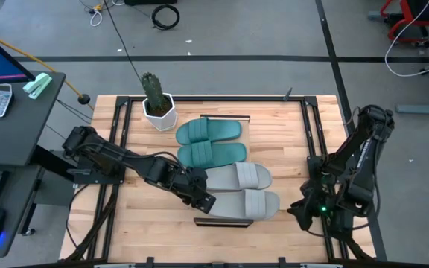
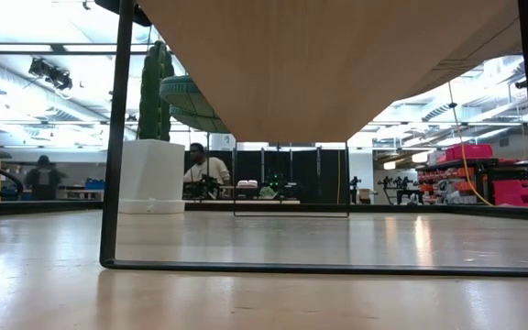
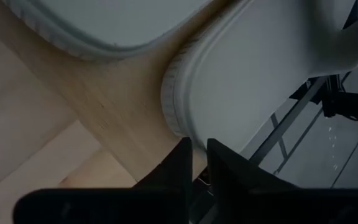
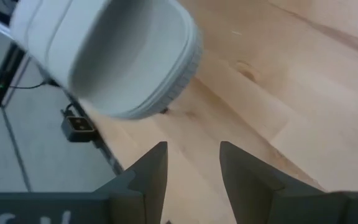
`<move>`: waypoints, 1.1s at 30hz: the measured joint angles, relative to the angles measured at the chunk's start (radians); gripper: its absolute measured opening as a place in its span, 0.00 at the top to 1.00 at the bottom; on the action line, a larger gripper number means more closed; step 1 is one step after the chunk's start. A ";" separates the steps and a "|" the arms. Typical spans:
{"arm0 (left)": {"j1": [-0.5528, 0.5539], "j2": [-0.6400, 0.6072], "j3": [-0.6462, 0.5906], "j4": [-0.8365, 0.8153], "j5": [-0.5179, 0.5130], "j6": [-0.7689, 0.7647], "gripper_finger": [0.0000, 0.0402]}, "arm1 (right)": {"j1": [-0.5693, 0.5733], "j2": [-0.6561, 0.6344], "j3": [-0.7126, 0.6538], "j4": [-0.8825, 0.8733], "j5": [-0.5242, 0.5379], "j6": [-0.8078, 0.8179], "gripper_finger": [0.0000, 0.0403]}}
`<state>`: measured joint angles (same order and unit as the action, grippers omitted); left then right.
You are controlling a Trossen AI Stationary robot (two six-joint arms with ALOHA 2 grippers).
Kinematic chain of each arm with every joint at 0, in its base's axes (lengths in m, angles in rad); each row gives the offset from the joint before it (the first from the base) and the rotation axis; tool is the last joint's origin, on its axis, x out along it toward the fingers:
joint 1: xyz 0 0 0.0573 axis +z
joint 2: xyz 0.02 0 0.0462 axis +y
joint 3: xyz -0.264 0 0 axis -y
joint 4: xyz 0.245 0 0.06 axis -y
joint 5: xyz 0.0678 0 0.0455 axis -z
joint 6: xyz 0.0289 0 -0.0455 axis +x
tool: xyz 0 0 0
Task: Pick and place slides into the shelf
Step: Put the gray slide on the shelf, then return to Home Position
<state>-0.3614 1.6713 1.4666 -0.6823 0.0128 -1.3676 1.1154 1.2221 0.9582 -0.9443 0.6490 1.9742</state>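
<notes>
- Now my left gripper is at the heel of the grey slide nearest the front edge of the shelf; my fingers stand almost together, and I cannot tell if they grip it.
- On the shelf, two teal slides lie behind the two grey ones.
- My right gripper waits to the right of the shelf, fingers apart, holding nothing.

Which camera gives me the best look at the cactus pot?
The high view: the cactus pot stands whole at the table's back, beside the teal slides. The low view shows its side behind the shelf's frame. Neither wrist view shows it.
</notes>
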 joint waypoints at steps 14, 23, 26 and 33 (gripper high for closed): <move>0.000 -0.046 0.000 0.005 -0.055 0.017 0.81 | -0.150 0.000 0.000 0.047 -0.072 -0.150 0.62; -0.002 -0.052 0.000 0.006 -0.073 0.040 0.78 | -0.197 0.000 0.000 0.104 -0.104 -0.240 0.62; -0.003 -0.052 0.000 0.006 -0.078 0.047 0.78 | -0.196 0.000 0.000 0.104 -0.119 -0.240 0.62; -0.003 -0.085 0.000 0.009 -0.157 0.081 0.82 | -0.167 -0.004 0.000 0.100 -0.140 -0.178 0.62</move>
<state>-0.3644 1.5858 1.4666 -0.6729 -0.1439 -1.2871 0.9482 1.2184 0.9581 -0.8438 0.5092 1.7964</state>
